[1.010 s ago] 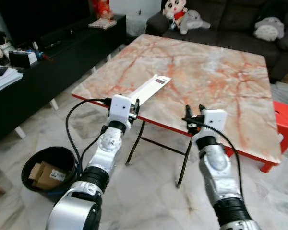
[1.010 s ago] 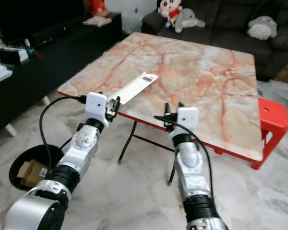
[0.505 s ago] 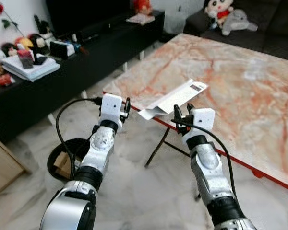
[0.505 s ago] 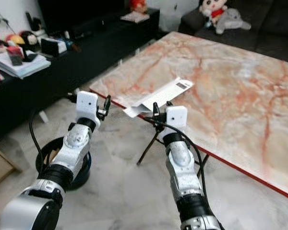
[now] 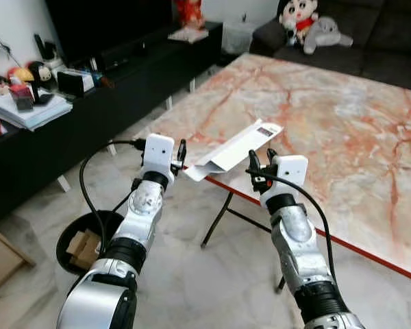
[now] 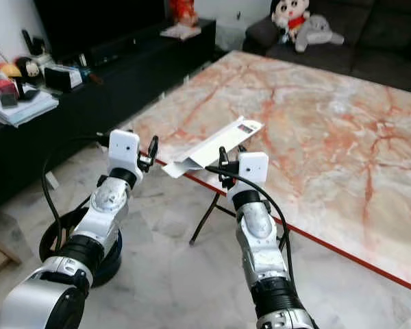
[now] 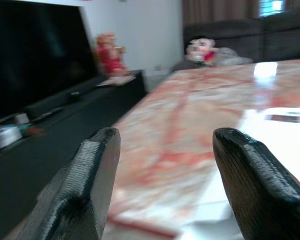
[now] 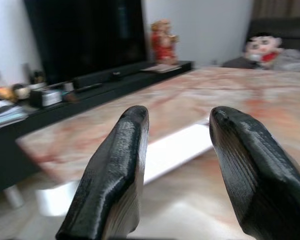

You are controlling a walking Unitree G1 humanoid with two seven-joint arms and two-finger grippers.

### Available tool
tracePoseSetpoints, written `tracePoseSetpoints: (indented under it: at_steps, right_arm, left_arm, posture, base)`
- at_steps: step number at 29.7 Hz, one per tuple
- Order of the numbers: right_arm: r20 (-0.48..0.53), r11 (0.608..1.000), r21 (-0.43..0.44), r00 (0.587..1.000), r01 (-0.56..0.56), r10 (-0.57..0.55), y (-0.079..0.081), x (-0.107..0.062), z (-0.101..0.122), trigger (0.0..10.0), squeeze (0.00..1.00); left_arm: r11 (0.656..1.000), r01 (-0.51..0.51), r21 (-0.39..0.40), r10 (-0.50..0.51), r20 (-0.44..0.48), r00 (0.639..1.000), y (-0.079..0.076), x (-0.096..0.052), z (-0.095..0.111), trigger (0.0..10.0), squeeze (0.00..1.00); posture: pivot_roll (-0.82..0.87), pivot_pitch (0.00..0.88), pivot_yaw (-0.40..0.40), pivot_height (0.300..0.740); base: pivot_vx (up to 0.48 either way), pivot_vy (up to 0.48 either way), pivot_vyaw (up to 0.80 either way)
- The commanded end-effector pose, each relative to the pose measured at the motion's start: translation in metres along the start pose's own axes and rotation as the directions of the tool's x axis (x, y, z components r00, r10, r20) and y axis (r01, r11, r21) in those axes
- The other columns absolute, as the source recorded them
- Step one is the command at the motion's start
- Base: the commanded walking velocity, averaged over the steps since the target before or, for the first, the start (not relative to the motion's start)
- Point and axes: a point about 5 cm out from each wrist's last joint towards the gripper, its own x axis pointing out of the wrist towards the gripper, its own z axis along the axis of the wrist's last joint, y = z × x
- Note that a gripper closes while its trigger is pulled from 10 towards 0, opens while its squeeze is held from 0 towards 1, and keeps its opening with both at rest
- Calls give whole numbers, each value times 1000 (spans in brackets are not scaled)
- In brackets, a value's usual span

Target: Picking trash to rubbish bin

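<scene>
A long flat white carton (image 5: pixel 234 147) lies on the marble table (image 5: pixel 342 123), its near end sticking out past the table's front edge. My left gripper (image 5: pixel 180 152) is open just left of that overhanging end. My right gripper (image 5: pixel 262 162) is open just right of it, at the table edge. Neither touches the carton. In the left wrist view the carton (image 7: pixel 270 130) lies beyond the spread fingers (image 7: pixel 85 185). It also lies ahead of the two fingers (image 8: pixel 115 175) in the right wrist view, as a carton (image 8: pixel 175 147) on the tabletop. A black bin (image 5: pixel 67 236) holding cardboard stands on the floor at lower left.
A low black TV console (image 5: pixel 89 103) with books and ornaments runs along the left. A dark sofa with plush toys (image 5: pixel 308 27) stands behind the table. Thin black folding legs (image 5: pixel 222 212) are under the table. Pale tiled floor lies around the bin.
The camera has swung, so the whole scene has shifted. My right gripper now sits close beside the carton's near end. Both grippers stay open and hold nothing.
</scene>
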Motion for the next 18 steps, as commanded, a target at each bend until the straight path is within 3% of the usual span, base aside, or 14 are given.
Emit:
tracePoseSetpoints:
  at_steps: [1,4,18]
  right_arm:
    - [-2,1000,0,1000,21,-21,-7,0,2,10000,0]
    - [0,1000,0,1000,20,-20,-7,0,2,10000,0]
    - [4,1000,0,1000,22,-22,-7,0,1,10000,0]
  left_arm:
    - [1000,25,-11,-25,6,1000,-9,2,3,10000,0]
    - [1000,27,-10,-27,6,1000,-9,2,3,10000,0]
    - [999,36,-9,-36,7,999,-10,2,3,10000,0]
  posture:
    - [64,51,-35,740]
    - [64,51,-34,740]
    - [63,46,-36,740]
  base:
    - [300,0,-800]
    - [300,0,-800]
    - [296,0,0]
